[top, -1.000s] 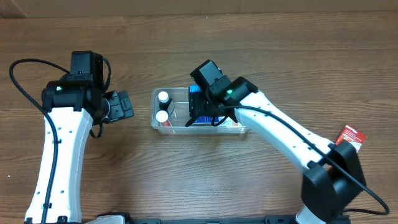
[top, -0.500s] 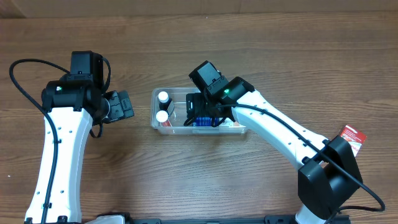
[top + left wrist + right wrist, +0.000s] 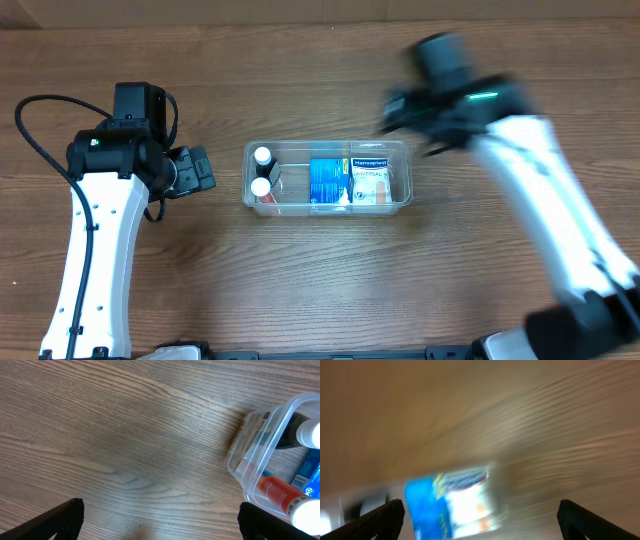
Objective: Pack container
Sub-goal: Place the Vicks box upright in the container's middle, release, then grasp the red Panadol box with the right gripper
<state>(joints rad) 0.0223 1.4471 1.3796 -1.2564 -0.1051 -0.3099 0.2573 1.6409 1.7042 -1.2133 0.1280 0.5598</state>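
The clear plastic container [image 3: 296, 148] stands at the table's middle. It holds two white-capped bottles [image 3: 262, 170] at its left end, a blue box [image 3: 324, 180] in the middle and a white box [image 3: 370, 180] at the right. My left gripper [image 3: 203, 170] is open and empty, just left of the container. In the left wrist view [image 3: 160, 510] the container's corner [image 3: 248, 455] and an orange bottle [image 3: 276, 491] show at the right. My right gripper [image 3: 398, 110] is blurred, up and right of the container. Its wrist view [image 3: 480, 510] shows wide-apart fingers and the blurred blue box [image 3: 425, 505].
The table is bare wood around the container. A black cable [image 3: 40, 140] loops at the left arm. The right arm [image 3: 540, 190] stretches across the right side of the table.
My right gripper has left the container and swung up and to the right, moving fast. The blue box stays in the container, and the white box beside it now shows. The left arm has not moved.
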